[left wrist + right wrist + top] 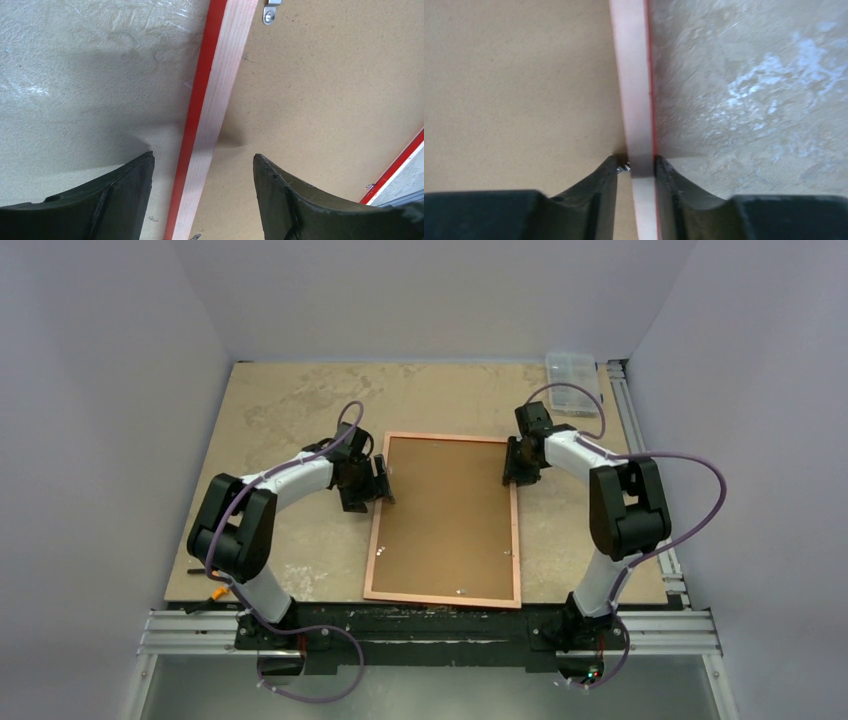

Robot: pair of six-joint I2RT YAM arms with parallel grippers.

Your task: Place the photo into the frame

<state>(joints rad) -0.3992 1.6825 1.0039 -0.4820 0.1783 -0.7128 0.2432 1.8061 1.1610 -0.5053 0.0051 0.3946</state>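
The frame [445,437] lies face down mid-table, its copper-brown rim around a plain brown backing board [450,515]. The photo is not in view. My left gripper [385,485] is open over the frame's left edge. In the left wrist view, the open left gripper [203,156] straddles the red-sided rim [215,100], with the board [320,90] to the right. My right gripper [512,468] is at the frame's upper right edge. In the right wrist view, the right gripper [636,160] is shut on the rim [634,90], next to a small metal tab [623,167].
A clear plastic box [572,370] stands at the back right corner. An aluminium rail [640,440] runs along the table's right side and another along the near edge. A small dark tool [200,570] lies at the front left. A metal clip [270,12] sits on the board's edge.
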